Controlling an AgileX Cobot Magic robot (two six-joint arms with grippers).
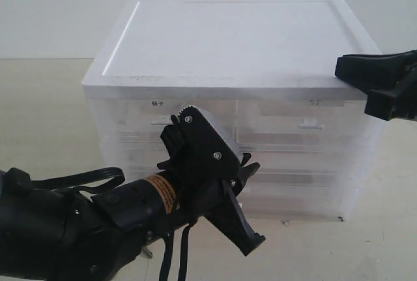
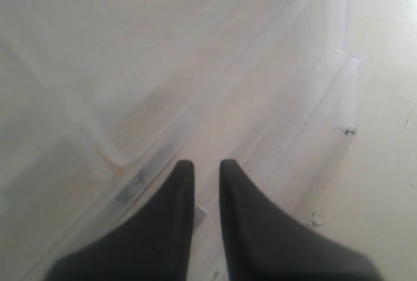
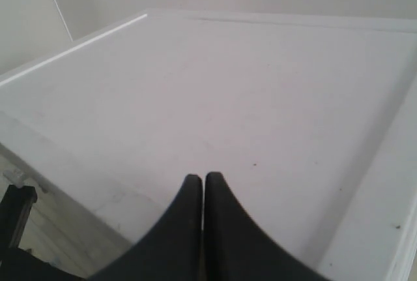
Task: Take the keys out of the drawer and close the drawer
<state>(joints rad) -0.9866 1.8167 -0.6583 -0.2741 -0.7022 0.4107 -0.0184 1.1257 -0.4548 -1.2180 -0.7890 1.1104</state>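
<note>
White-topped cabinet [image 1: 228, 40] on beige table [image 1: 39, 111]; upper-left drawer [image 1: 130, 121], upper-right drawer [image 1: 293, 121] both labelled, shut.

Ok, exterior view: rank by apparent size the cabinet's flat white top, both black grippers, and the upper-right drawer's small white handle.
1. Flat white cabinet top.
2. Left black gripper, likely enlarged by nearness to the camera.
3. Right black gripper, partly cut off by the frame edge.
4. Small white drawer handle.
</note>
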